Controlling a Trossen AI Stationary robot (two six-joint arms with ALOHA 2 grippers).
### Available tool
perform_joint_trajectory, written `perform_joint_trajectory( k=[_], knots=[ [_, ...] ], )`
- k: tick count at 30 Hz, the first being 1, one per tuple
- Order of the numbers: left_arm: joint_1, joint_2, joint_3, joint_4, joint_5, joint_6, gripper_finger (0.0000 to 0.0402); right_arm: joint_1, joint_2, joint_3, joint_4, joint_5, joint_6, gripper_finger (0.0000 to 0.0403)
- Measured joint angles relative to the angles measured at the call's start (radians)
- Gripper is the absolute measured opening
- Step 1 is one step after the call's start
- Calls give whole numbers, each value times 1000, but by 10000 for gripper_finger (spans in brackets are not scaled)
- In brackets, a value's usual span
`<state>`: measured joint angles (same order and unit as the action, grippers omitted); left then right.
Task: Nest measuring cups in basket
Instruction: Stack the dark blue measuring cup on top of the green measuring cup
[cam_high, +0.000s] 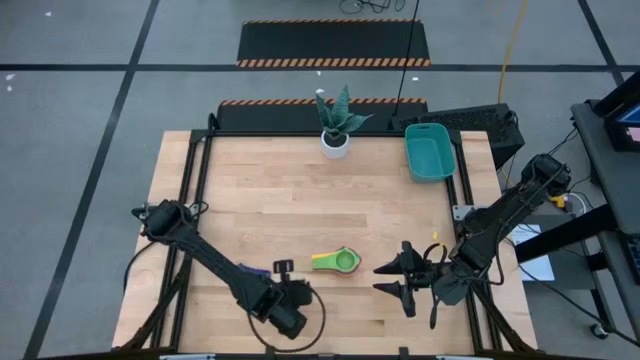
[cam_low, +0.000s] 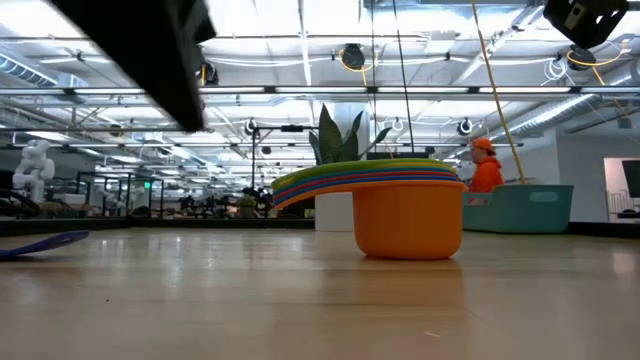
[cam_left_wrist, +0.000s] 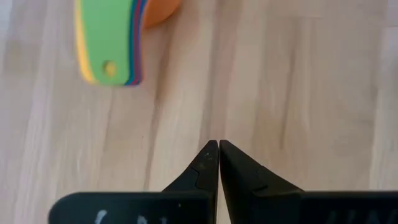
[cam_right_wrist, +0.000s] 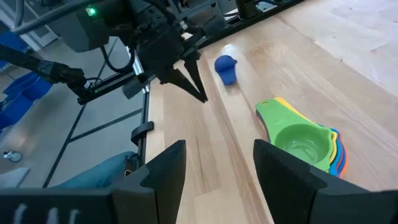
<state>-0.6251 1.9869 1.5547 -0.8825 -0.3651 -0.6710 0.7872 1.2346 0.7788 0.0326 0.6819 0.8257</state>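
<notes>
The nested measuring cups (cam_high: 337, 261) sit as one stack on the table's near middle, green on top and the orange cup (cam_low: 410, 218) at the bottom on the wood. Their handles (cam_left_wrist: 109, 43) point toward the left. One dark blue cup (cam_right_wrist: 226, 67) lies apart, left of the stack, also seen as the blue cup (cam_high: 255, 270). The teal basket (cam_high: 430, 152) stands at the far right. My left gripper (cam_left_wrist: 219, 148) hovers shut between the blue cup and the stack, pointing down. My right gripper (cam_right_wrist: 217, 165) is open, just right of the stack.
A white pot with a plant (cam_high: 335, 128) stands at the far edge, left of the basket. A person in orange (cam_low: 485, 165) is in the room beyond. Bare wood (cam_high: 300, 200) spans the table's middle between the stack and the basket.
</notes>
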Motion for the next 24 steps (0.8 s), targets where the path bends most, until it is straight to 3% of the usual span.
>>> perform_joint_trajectory(
  k=[11,24],
  knots=[
    [-5,0,0,-299,-5,-485,39,-2,0,0,0,2,-5,183],
    [-10,2,-7,-327,1,-643,213,-25,0,0,0,2,-27,183]
  ],
)
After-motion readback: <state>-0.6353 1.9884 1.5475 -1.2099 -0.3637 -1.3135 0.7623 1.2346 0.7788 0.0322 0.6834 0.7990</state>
